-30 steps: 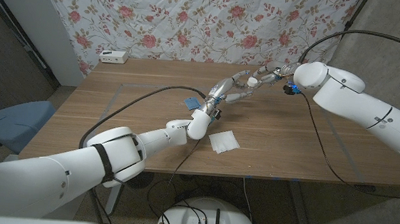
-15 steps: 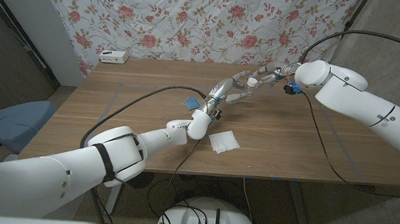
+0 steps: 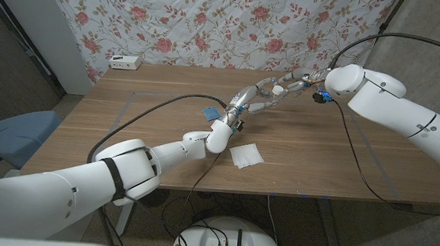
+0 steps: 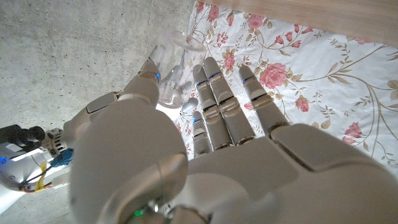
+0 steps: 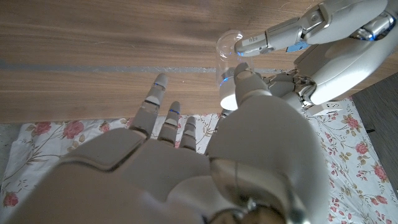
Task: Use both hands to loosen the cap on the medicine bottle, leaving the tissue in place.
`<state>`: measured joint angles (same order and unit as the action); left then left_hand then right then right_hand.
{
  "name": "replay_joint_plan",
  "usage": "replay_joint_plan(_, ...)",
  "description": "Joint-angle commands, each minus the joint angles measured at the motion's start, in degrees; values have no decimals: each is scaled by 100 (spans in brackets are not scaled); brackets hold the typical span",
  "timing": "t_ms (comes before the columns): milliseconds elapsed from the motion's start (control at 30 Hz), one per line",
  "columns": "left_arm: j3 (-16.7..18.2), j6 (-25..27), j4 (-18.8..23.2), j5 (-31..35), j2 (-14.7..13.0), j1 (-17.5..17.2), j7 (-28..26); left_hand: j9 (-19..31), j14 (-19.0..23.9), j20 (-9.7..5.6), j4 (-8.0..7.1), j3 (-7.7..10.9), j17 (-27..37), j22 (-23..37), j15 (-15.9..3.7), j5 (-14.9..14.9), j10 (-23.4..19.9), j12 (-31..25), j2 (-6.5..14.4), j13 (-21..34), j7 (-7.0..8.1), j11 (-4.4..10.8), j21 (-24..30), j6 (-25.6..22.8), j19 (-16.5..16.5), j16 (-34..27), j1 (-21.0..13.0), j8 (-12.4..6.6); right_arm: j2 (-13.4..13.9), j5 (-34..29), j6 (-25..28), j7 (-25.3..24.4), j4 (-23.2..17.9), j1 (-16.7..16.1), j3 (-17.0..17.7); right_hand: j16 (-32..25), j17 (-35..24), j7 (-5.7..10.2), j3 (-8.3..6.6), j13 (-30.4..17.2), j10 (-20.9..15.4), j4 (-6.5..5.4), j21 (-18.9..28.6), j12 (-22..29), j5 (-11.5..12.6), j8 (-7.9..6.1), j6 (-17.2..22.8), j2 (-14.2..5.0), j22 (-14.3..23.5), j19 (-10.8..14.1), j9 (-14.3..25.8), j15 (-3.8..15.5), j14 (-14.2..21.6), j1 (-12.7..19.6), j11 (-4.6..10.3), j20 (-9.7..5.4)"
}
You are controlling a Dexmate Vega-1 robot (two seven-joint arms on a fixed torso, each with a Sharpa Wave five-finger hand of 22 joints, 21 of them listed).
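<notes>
A small clear medicine bottle (image 3: 266,94) hangs in the air above the table's far middle, between my two hands. My left hand (image 3: 245,101) grips its body; in the left wrist view the bottle (image 4: 169,74) sits between that hand's (image 4: 205,143) thumb and fingers. My right hand (image 3: 290,87) meets it from the other side. In the right wrist view the right hand's (image 5: 186,162) thumb presses the white cap (image 5: 227,93) while its other fingers stay stretched out; the bottle's clear end (image 5: 227,42) lies under left fingers (image 5: 292,34). The white tissue (image 3: 246,155) lies on the table, near the front.
A small blue object (image 3: 210,113) lies on the wooden table (image 3: 148,133) beside my left forearm. A white power strip (image 3: 124,61) sits at the far left edge. A blue chair (image 3: 14,134) stands left of the table. Flowered cloth hangs behind.
The right arm has shifted very slightly; both hands stay at the bottle and the tissue has not moved.
</notes>
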<state>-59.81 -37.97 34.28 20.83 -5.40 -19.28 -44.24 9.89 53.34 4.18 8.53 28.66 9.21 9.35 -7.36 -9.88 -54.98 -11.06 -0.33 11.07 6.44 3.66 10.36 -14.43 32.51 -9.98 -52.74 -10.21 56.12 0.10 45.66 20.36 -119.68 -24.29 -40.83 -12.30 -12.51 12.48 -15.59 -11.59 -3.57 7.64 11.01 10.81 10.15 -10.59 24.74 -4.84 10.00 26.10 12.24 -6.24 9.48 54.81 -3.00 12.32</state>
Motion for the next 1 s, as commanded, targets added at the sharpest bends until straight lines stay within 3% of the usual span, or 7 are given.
replay_joint_plan(33,41,86,128,28,-50,-59,4,11,57,-28,-3,45,7,17,-505,-48,-522,-52,39,17,14,487,19,-10,-11,13,-34,-31,29,87,59,47,-19,39,-7,15,-4,-6,111,-12,9,-58,6,39,1,-9,-81,49,15,-55,3,-102,-3,-198,-67,1)
replay_joint_plan(200,57,106,167,33,-66,-74,29,11,69,-30,-1,42,11,17,-503,-47,-526,-53,39,17,16,516,18,-10,-18,5,-36,-31,52,102,61,125,-13,93,-39,35,7,-121,236,-12,76,-110,2,33,15,-15,-180,161,17,-96,7,-198,-66,-416,-152,2)
replay_joint_plan(333,68,107,169,31,-61,-79,44,11,69,-31,-6,46,9,17,-499,-48,-521,-51,46,17,12,476,19,-12,-21,7,-32,-32,67,119,52,125,-19,92,-28,37,15,-343,311,-13,113,-134,5,34,37,-20,-255,231,18,-112,11,-237,-80,-548,-195,-1)
replay_joint_plan(467,69,110,163,38,-56,-78,51,11,69,-33,-8,48,8,17,-500,-48,-538,-58,48,17,16,425,20,-18,-22,8,-29,-34,76,134,46,123,-24,90,-18,36,18,-469,352,-13,140,-151,7,33,48,-26,-289,263,19,-120,14,-269,-84,-624,-232,0)
replay_joint_plan(567,70,112,157,43,-52,-76,48,11,71,-33,-10,50,8,17,-497,-48,-536,-57,51,17,15,486,20,-26,-24,8,-25,-37,79,129,40,113,-26,90,-20,32,21,-590,395,-14,163,-174,9,35,63,-49,-280,293,19,-128,20,-304,-80,-711,-255,0)
replay_joint_plan(1000,40,34,-22,21,23,-6,49,11,71,-48,-17,49,6,17,-491,-46,-530,-53,47,17,11,479,18,-20,-42,11,-5,-32,15,18,154,-95,-70,55,-51,-24,27,-827,471,-20,42,-224,35,96,102,-204,17,307,22,-92,54,-379,63,-905,-326,-13)
